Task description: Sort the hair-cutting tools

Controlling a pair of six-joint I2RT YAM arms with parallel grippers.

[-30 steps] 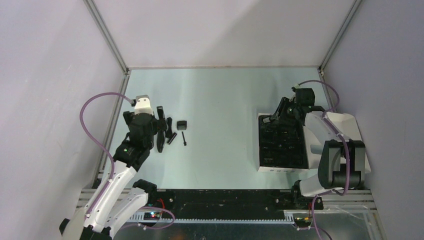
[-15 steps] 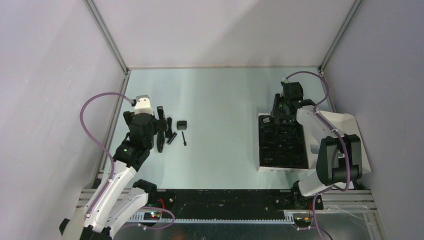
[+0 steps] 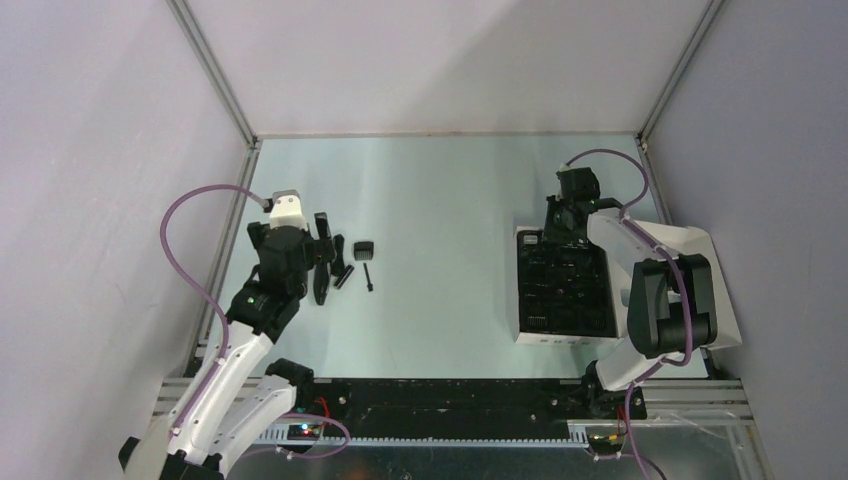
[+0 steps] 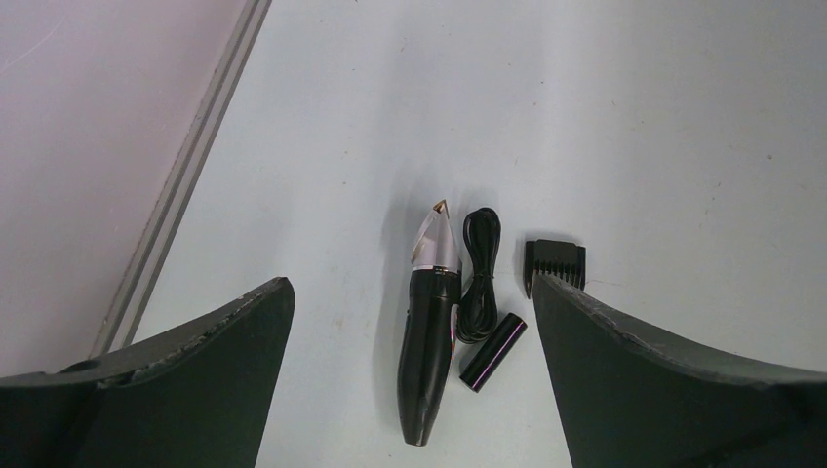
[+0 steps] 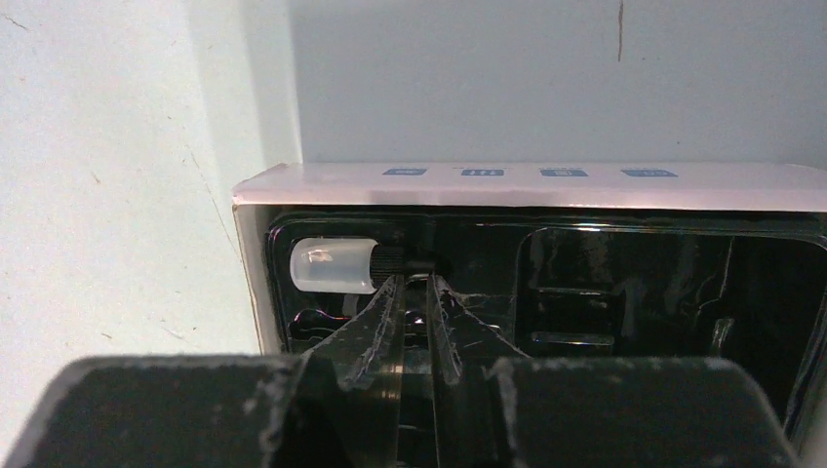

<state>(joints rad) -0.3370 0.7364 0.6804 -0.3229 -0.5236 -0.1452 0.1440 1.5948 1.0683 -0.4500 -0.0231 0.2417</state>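
Observation:
The hair-cutting tools lie at the left: a black clipper body (image 4: pixel 429 361) with a silvery tip, a coiled black cord (image 4: pixel 478 278), a short black cylinder (image 4: pixel 492 349), a comb attachment (image 4: pixel 555 261) and a thin brush (image 3: pixel 368 277). My left gripper (image 4: pixel 412 283) hangs open above them, with the clipper body between its fingers and not touched. My right gripper (image 5: pixel 416 281) reaches into the far left corner of the white box (image 5: pixel 527 185). Its jaws are almost together. Its tips are at the black neck of a small translucent bottle (image 5: pixel 332 264); whether they pinch it is unclear.
The box's black insert (image 3: pixel 565 290) has several moulded pockets. Its printed lid (image 3: pixel 715 290) lies open at the right, under the right arm. Side walls and metal frame rails (image 3: pixel 228 250) close in the table on the left, right and far sides.
The right gripper is still at the box's far left corner, and its jaws have narrowed. The left arm and the tools have not moved.

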